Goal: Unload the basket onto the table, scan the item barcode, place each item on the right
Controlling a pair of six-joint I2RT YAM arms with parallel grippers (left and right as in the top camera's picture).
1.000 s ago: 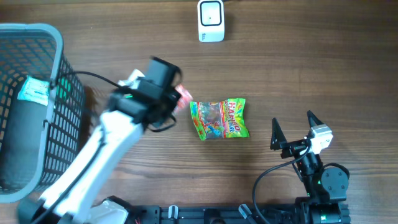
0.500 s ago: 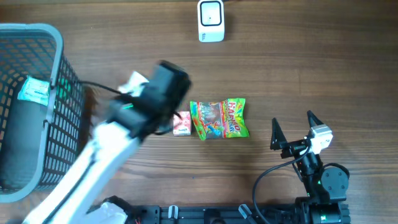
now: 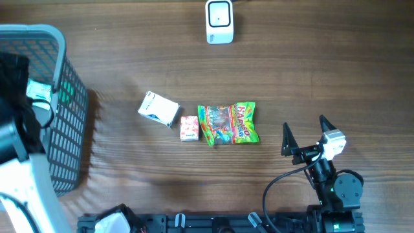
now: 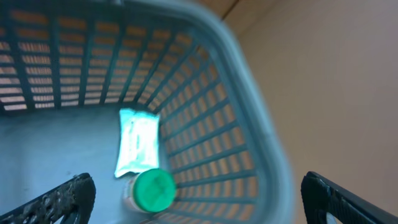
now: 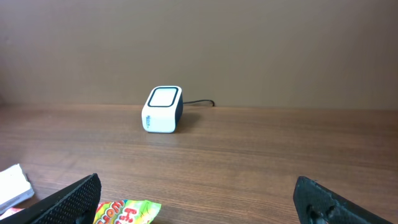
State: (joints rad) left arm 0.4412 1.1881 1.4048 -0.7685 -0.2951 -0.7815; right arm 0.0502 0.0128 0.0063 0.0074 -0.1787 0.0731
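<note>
The white barcode scanner (image 3: 219, 21) stands at the table's far edge, also visible in the right wrist view (image 5: 163, 109). Three items lie mid-table in a row: a white box (image 3: 159, 108), a small pink box (image 3: 189, 127) and a colourful candy bag (image 3: 228, 122). My left arm (image 3: 19, 162) reaches over the grey basket (image 3: 61, 52) at the far left. Its gripper (image 4: 199, 205) is open above the basket's inside, over a green-capped bottle (image 4: 153, 190) and a teal packet (image 4: 138, 142). My right gripper (image 3: 304, 139) rests open near the front right, holding nothing.
The basket (image 4: 249, 74) has tall mesh walls around the left gripper. In the right wrist view the candy bag's corner (image 5: 124, 213) and the white box (image 5: 12, 186) lie at lower left. The scanner's cable (image 5: 202, 102) runs off behind it.
My left gripper opened and left the small pink box beside the candy bag. The left arm then swung left from mid-table to over the basket. The right arm has not moved.
</note>
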